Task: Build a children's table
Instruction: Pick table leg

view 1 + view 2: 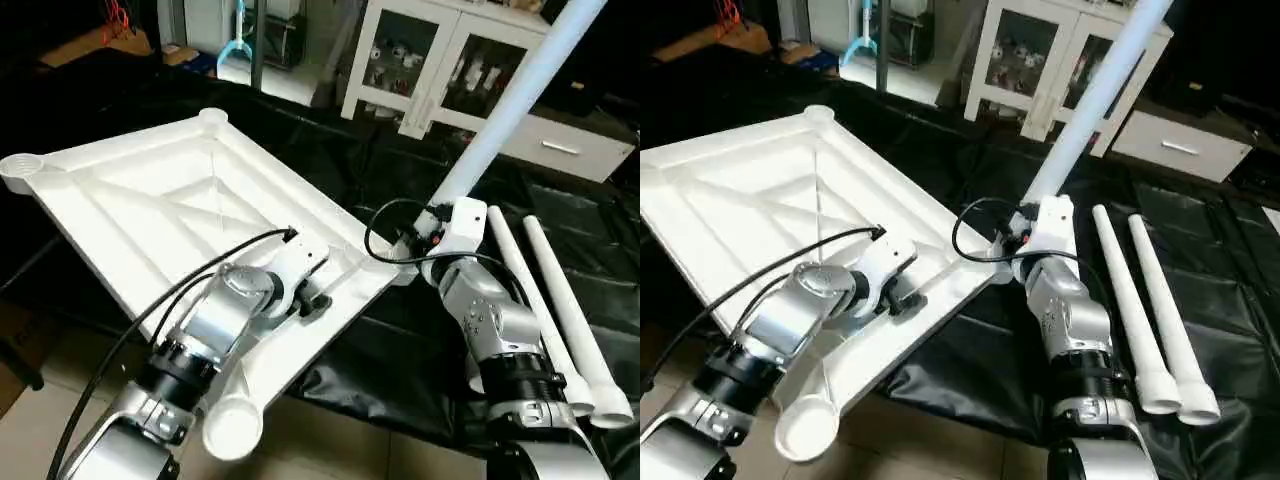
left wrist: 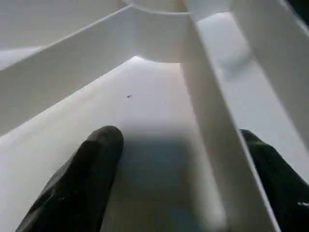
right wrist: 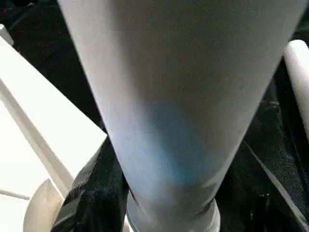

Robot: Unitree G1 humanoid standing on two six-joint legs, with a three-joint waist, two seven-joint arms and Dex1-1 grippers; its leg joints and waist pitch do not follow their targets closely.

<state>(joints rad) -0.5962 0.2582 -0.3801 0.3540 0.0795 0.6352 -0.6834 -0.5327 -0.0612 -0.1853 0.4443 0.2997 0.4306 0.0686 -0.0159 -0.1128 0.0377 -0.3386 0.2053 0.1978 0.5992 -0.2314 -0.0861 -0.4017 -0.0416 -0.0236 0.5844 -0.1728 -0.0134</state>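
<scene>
The children's table's white tabletop (image 1: pixel 150 210) lies upside down on the black-covered surface, its X-ribbed underside up and its near corner past the front edge. My left gripper (image 1: pixel 312 300) is at the tabletop's near right rim. In the left wrist view its black fingers (image 2: pixel 82 179) stand apart on either side of a white rib (image 2: pixel 212 125), so it is open. My right gripper (image 1: pixel 422 248) is shut on a white leg (image 1: pixel 510 100). The leg rises tilted to the upper right, with its lower end at the tabletop's right corner socket. The leg (image 3: pixel 178 96) sits between the black fingers (image 3: pixel 91 193).
Two more white legs (image 1: pixel 530 300) (image 1: pixel 575 320) lie side by side on the black cover right of my right arm. A white cabinet (image 1: pixel 450 60) stands behind the work surface. The tabletop's near corner socket (image 1: pixel 232 430) overhangs the floor.
</scene>
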